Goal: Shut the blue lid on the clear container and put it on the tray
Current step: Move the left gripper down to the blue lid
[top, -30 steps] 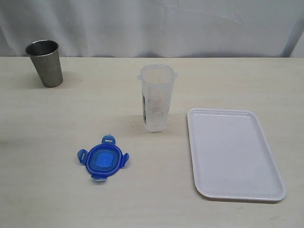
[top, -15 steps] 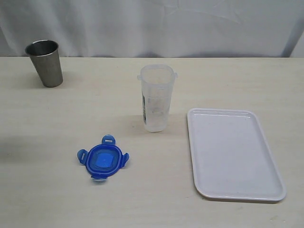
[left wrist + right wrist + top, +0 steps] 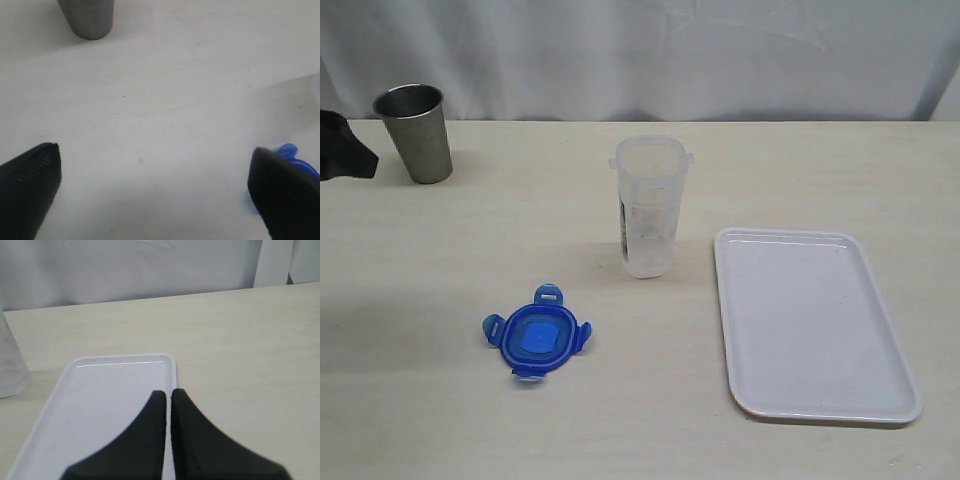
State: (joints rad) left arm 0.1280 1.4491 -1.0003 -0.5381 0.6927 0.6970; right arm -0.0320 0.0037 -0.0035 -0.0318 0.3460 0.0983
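Nearest on the pale counter lies the small blue plastic lid with snap flaps, flat and on its own. To its right sits the flat white rectangular tray. The right fingers hang over the tray, pressed together and gripping nothing. The left fingers are spread wide and empty above bare counter, with the lid beside one of them. Farther back, the tall clear plastic container stands upright and open-topped near the tray's far left corner, off the tray. Farthest, at the back left, stands the grey stainless steel cup.

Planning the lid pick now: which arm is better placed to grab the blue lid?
Left. The left gripper is open, with the blue lid just beside one finger; the right gripper is shut and hangs over the tray.
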